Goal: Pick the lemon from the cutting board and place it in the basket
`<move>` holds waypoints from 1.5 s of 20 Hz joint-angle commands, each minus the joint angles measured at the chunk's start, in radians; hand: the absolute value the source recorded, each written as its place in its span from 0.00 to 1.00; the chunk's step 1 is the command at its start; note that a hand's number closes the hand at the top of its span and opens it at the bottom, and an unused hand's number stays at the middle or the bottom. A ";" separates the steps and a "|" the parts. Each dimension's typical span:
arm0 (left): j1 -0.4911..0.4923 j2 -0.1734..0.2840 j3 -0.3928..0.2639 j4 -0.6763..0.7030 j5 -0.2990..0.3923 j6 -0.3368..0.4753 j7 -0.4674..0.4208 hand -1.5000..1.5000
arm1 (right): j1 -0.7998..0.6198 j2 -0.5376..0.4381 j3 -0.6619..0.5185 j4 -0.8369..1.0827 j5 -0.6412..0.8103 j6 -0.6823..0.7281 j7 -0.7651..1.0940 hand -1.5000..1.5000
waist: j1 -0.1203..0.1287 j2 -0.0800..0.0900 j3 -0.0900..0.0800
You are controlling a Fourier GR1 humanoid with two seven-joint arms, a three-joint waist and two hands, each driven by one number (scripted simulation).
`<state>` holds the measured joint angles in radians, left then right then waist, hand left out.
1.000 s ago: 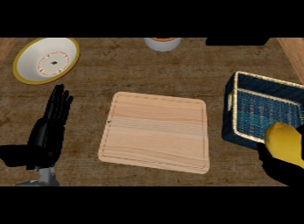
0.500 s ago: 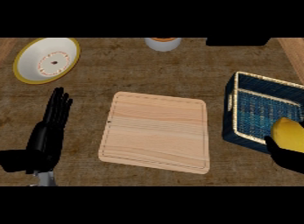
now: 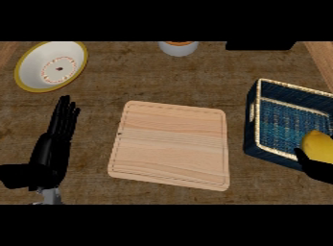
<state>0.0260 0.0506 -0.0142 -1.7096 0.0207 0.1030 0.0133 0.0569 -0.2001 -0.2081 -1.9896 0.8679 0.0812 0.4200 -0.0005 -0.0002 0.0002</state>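
Lemon (image 3: 320, 147) carried over basket (image 3: 291, 126) rim
Right hand (image 3: 323, 169) grasps lemon, has moved it inward past the near wall since a second ago (board (image 3: 170, 144) bare); release comes next. Left hand (image 3: 50, 149) rests, fingers straight.

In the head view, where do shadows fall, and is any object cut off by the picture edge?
Head view: light is soft and even, no glare; the left hand casts little visible shadow on the counter. The basket interior looks dark. The right hand holding the lemon is cut by the right edge.
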 commanded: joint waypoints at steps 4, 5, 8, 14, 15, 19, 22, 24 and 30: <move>0.038 -0.014 -0.028 -0.068 -0.035 0.021 0.035 0.50 | -0.006 0.037 -0.051 0.084 -0.004 -0.054 0.006 1.00 | 0.002 -0.001 0.000; -0.023 -0.008 -0.008 -0.040 -0.023 0.020 0.052 0.50 | 0.052 0.004 -0.098 0.107 -0.060 -0.050 -0.089 0.00 | -0.002 0.000 0.000; -0.076 0.032 0.059 0.046 0.033 -0.035 0.040 0.50 | 0.013 0.005 -0.062 0.135 -0.024 -0.045 -0.091 0.00 | -0.001 0.000 0.000; -0.034 0.003 0.035 0.053 0.003 -0.020 -0.020 0.50 | -0.045 -0.025 -0.141 0.097 -0.147 -0.043 -0.132 0.00 | -0.003 -0.001 0.000; -0.035 -0.025 -0.004 -0.009 -0.026 0.023 0.041 0.50 | -0.049 0.021 -0.137 0.189 -0.127 -0.163 -0.214 0.00 | 0.000 -0.001 0.000; -0.010 0.008 0.031 -0.001 0.013 -0.027 0.015 0.50 | -0.038 0.042 -0.146 0.070 -0.147 -0.177 -0.188 0.00 | -0.001 -0.001 0.000; -0.043 -0.009 0.023 0.030 -0.005 -0.008 0.007 0.50 | -0.050 0.007 -0.184 0.011 -0.136 -0.181 -0.160 0.00 | -0.003 -0.001 0.000; -0.009 -0.026 0.001 0.046 -0.029 -0.001 -0.036 0.50 | 0.002 0.004 -0.238 -0.067 -0.171 -0.182 -0.157 0.00 | -0.007 -0.002 -0.001; 0.002 0.001 0.019 -0.028 -0.001 -0.021 0.024 0.50 | 0.018 -0.076 -0.411 -0.136 -0.300 -0.101 -0.073 0.00 | -0.006 -0.003 0.000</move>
<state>0.0007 0.0444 0.0058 -1.6974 0.0131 0.0908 0.0233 0.0578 -0.2362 -0.5160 -2.0530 0.6460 -0.0575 0.2962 -0.0052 -0.0016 -0.0001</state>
